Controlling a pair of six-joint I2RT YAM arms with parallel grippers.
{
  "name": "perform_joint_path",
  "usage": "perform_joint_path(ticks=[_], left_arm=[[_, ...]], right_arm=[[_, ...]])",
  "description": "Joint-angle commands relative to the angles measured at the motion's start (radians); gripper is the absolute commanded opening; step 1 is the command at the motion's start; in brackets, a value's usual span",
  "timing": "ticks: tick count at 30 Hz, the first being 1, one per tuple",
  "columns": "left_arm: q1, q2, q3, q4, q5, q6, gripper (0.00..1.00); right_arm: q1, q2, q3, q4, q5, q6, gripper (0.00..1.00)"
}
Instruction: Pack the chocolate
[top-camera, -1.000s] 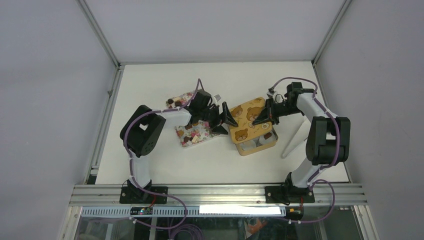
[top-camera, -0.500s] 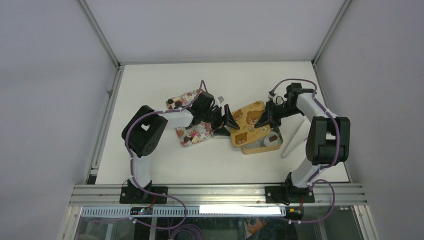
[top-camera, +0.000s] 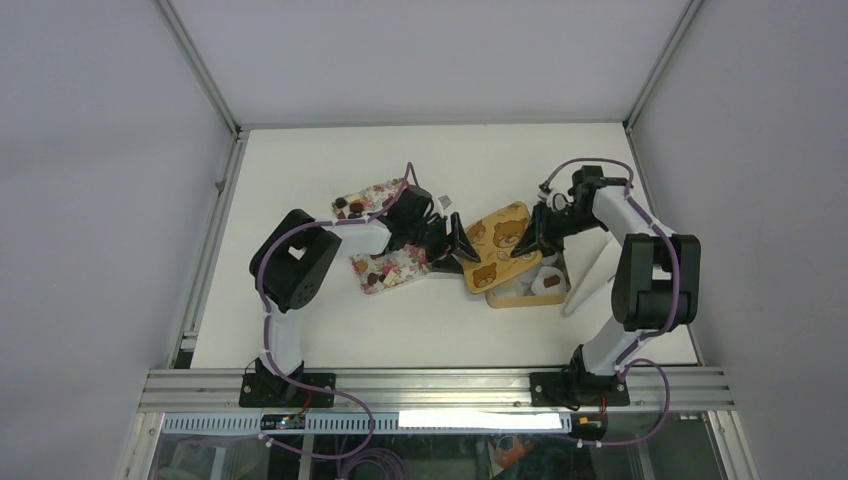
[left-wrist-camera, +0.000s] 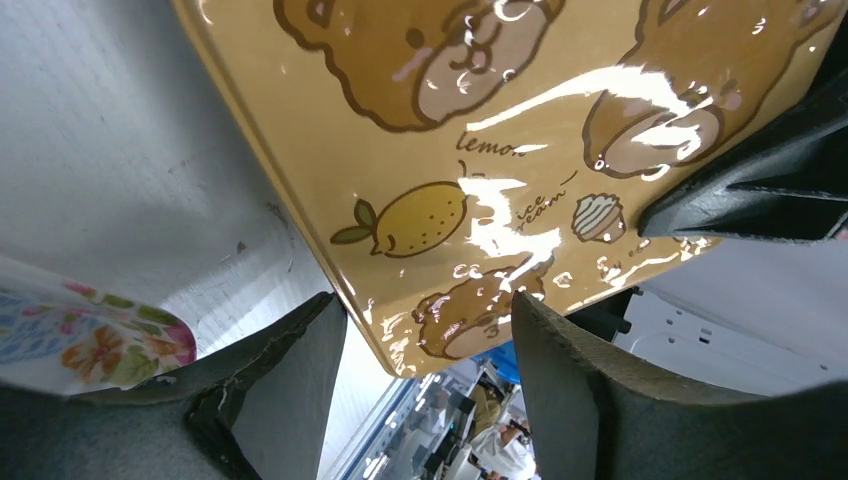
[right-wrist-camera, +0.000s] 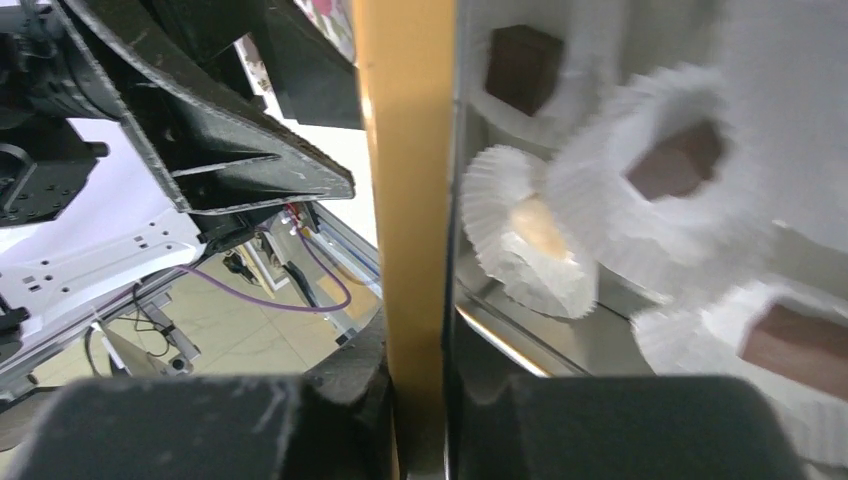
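Observation:
Dark brown and tan chocolate pieces sit in white paper cups inside the open gold tin. More chocolate lies on a pink floral tray. My right gripper is shut on the edge of the bear-printed tin lid and holds it tilted above the tin; its jaws clamp the lid's yellow rim. My left gripper is open at the lid's left edge. In the left wrist view the lid's corner hangs between my spread fingers.
The floral tray lies under my left arm. A white strip lies on the table right of the tin. The metal frame rail runs along the near edge.
The lid has swung up and back off the tin, which now shows its cups and sits further right. My left gripper has moved slightly towards the near edge.

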Motion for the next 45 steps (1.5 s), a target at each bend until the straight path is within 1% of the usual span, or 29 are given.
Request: perform_joint_path(ticks=[1,2,4,8,9,11,13,15,20,21,22,25,28,30,32,34,36,38,41,43,45], left_arm=[[-0.012,-0.002,0.040,0.036,0.026,-0.006,0.63],[-0.012,-0.003,0.041,0.036,0.024,-0.006,0.63],[-0.012,-0.009,0.042,0.037,0.022,-0.008,0.63],[-0.012,-0.016,0.047,0.038,0.025,-0.008,0.63],[-0.012,-0.015,0.049,0.038,0.026,-0.006,0.63],[-0.012,-0.006,0.053,0.038,0.032,-0.006,0.63],[-0.012,0.006,0.057,0.038,0.037,-0.008,0.64],[-0.012,0.016,0.057,0.039,0.040,-0.008,0.64],[-0.013,0.044,0.061,0.039,0.053,-0.010,0.65],[-0.013,0.048,0.061,0.039,0.055,-0.010,0.65],[-0.014,0.049,0.061,0.039,0.055,-0.012,0.65],[-0.014,0.057,0.058,0.038,0.055,-0.010,0.66],[-0.017,0.073,0.063,0.037,0.060,-0.009,0.67],[-0.018,0.080,0.065,0.036,0.061,-0.007,0.67],[-0.020,0.083,0.066,0.032,0.059,-0.004,0.67],[-0.020,0.083,0.066,0.023,0.054,0.002,0.67],[-0.021,0.083,0.067,0.016,0.053,0.008,0.67],[-0.021,0.082,0.066,0.012,0.052,0.012,0.67],[-0.021,0.077,0.069,0.007,0.052,0.015,0.67],[-0.021,0.070,0.073,-0.001,0.052,0.020,0.67],[-0.021,0.053,0.081,-0.018,0.048,0.032,0.67]], right_arm=[[0.001,-0.071,-0.019,0.017,0.018,0.035,0.09],[0.002,-0.084,-0.031,0.031,0.006,0.045,0.04],[0.001,-0.116,-0.068,0.064,-0.034,0.064,0.00],[0.002,-0.178,-0.116,0.101,-0.040,0.091,0.00],[0.002,-0.189,-0.124,0.107,-0.032,0.098,0.04],[0.002,-0.215,-0.136,0.113,-0.009,0.114,0.17],[0.001,-0.239,-0.140,0.105,0.033,0.123,0.27],[0.002,-0.258,-0.140,0.088,0.074,0.122,0.34],[0.001,-0.297,-0.137,0.043,0.148,0.117,0.42],[0.001,-0.308,-0.137,0.037,0.162,0.120,0.48],[0.002,-0.317,-0.135,0.030,0.177,0.122,0.51],[0.001,-0.346,-0.128,0.017,0.214,0.122,0.53],[0.002,-0.350,-0.126,0.016,0.214,0.124,0.53],[0.001,-0.345,-0.126,0.017,0.209,0.125,0.51],[0.002,-0.343,-0.128,0.021,0.202,0.125,0.45],[0.002,-0.346,-0.129,0.024,0.201,0.125,0.31],[0.002,-0.350,-0.129,0.026,0.193,0.128,0.20],[0.002,-0.355,-0.130,0.037,0.172,0.137,0.11],[0.003,-0.364,-0.145,0.071,0.099,0.161,0.08],[0.003,-0.369,-0.152,0.094,0.059,0.179,0.00],[0.001,-0.391,-0.155,0.125,0.015,0.201,0.00]])
